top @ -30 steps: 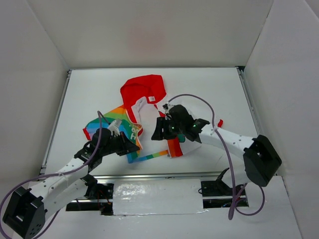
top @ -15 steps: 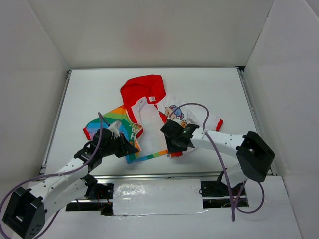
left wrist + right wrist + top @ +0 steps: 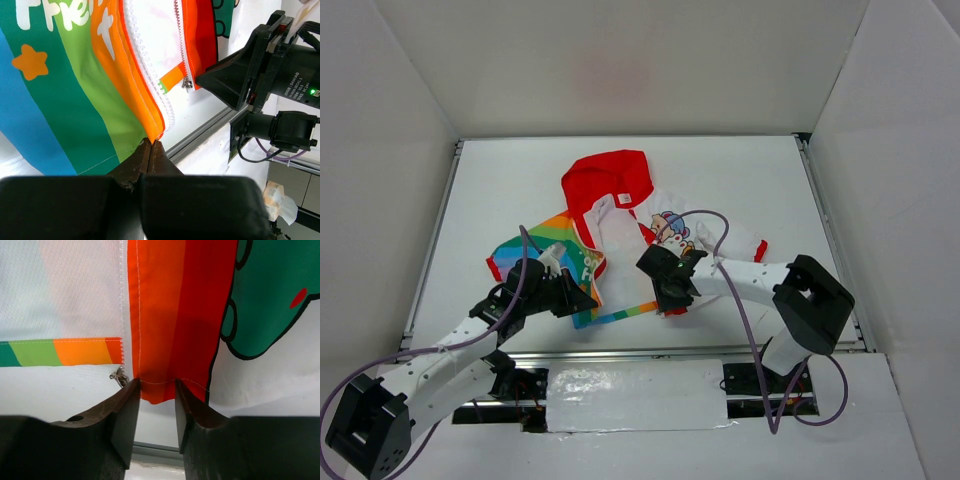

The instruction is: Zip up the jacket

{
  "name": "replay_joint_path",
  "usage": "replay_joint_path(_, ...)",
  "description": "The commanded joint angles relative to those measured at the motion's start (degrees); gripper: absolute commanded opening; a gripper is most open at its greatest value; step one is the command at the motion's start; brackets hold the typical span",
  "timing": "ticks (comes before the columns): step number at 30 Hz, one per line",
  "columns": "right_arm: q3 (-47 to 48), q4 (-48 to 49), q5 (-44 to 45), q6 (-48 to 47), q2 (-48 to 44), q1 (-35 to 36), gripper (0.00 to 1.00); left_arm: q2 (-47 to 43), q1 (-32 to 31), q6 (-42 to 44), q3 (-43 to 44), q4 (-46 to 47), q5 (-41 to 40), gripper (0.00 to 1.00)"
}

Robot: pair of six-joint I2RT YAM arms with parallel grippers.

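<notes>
The jacket [image 3: 620,215] lies open on the table with its red hood [image 3: 610,178] at the far end, the rainbow side at left and the cartoon print side at right. My left gripper [image 3: 582,297] is shut on the orange hem corner [image 3: 156,131] of the rainbow side, beside its white zipper teeth [image 3: 150,85]. My right gripper [image 3: 670,296] is open at the bottom hem of the cartoon side. Its fingers [image 3: 125,410] straddle the red-orange hem edge [image 3: 160,385]. The metal zipper slider [image 3: 119,376] lies just left of the left finger and also shows in the left wrist view [image 3: 188,83].
A metal rail [image 3: 650,352] runs along the table's near edge just below both grippers. White walls [image 3: 400,200] enclose the table on the left, right and back. The right arm's purple cable [image 3: 720,225] loops over the cartoon side.
My right gripper has moved from over the jacket's middle down to its bottom hem, uncovering the cartoon print. The left gripper has stayed shut on the rainbow hem.
</notes>
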Motion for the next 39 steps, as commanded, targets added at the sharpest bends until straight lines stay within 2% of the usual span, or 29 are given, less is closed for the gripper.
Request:
replay_joint_path(1,1.9,0.2,1.3,0.1,1.5,0.6,0.40,-0.1,-0.3,1.7,1.7,1.6,1.2,0.00)
replay_joint_path(15,-0.2,2.5,-0.7,-0.4,3.4,0.5,0.25,1.6,-0.3,2.2,1.8,3.5,2.0,0.00)
replay_joint_path(18,-0.9,3.7,-2.1,-0.7,4.2,0.6,0.14,1.8,-0.3,2.2,1.7,3.9,2.4,0.00)
replay_joint_path(19,-1.4,4.7,-2.4,-0.8,4.3,0.6,0.05,1.7,-0.3,2.2,1.7,3.8,2.4,0.00)
replay_joint_path(20,-1.5,4.9,-2.4,-0.8,4.1,0.6,0.01,1.6,-0.3,2.2,1.7,3.8,2.3,0.00)
replay_joint_path(25,-1.6,6.0,-2.0,-0.2,-0.5,0.6,0.00,1.1,-0.3,2.3,2.1,3.6,2.6,0.00)
replay_joint_path(28,-1.8,7.7,-0.6,0.6,-7.3,0.6,0.00,0.9,-0.3,1.9,2.5,5.2,3.1,0.00)
replay_joint_path(32,-7.7,19.1,-1.1,0.9,-17.8,0.4,0.00,0.3,-0.3,0.4,2.2,10.7,3.6,0.00)
replay_joint_path(33,-9.7,27.2,-1.7,0.3,-21.4,0.4,0.00,0.2,-0.4,-0.4,1.9,12.2,3.6,0.00)
replay_joint_path(38,-21.2,49.5,-5.8,-4.9,-28.7,-0.5,0.00,3.0,-0.6,-0.9,2.9,18.1,3.5,0.00)
replay_joint_path(39,-23.0,57.9,-7.3,-5.9,-29.9,-0.5,0.00,4.4,-0.6,-0.8,3.7,18.2,3.4,0.00)
